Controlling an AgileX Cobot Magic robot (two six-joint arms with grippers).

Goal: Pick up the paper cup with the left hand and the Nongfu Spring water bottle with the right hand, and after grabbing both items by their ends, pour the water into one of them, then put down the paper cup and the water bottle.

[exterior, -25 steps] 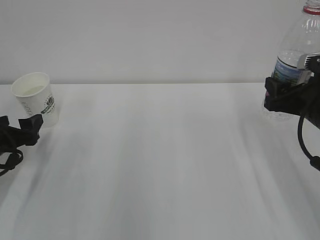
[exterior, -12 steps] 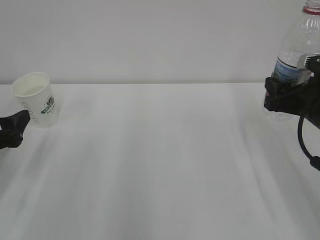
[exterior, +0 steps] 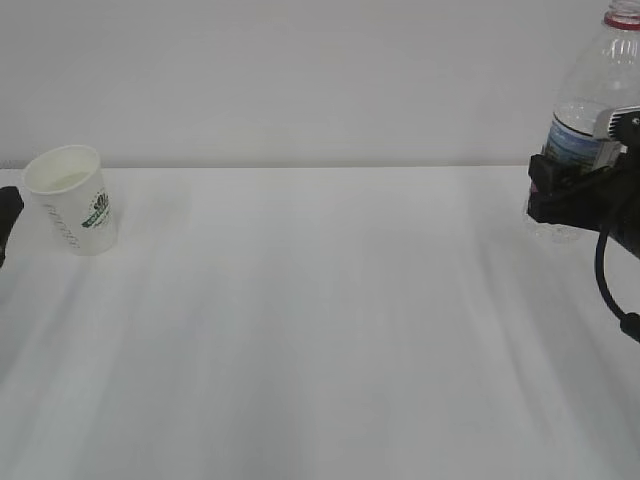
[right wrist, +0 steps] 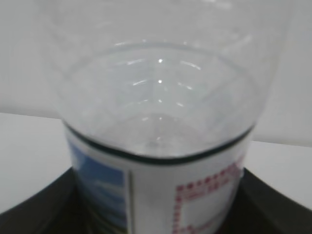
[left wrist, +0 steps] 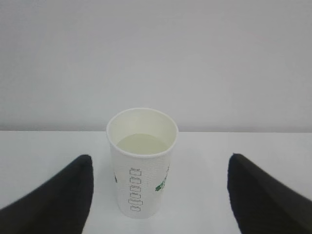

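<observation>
1. The paper cup (exterior: pixel 70 200) stands upright at the left edge of the exterior frame on the desk (exterior: pixel 320 320), with liquid inside (left wrist: pixel 141 145).
2. The left hand (left wrist: pixel 158 195) has its jaws spread wide, clear of the cup on both sides in the wrist view.
3. The Nongfu Spring water bottle (exterior: pixel 590 130) stands upright at the far right; the right hand (exterior: pixel 575 195) clamps its label band.
4. The step in hand appears to be raising the left hand away from the cup while the right hand stays still at the bottle.
5. Only the left wrist view shows the cup's fill; only the exterior view shows the red neck ring (exterior: pixel 622 19).
</observation>
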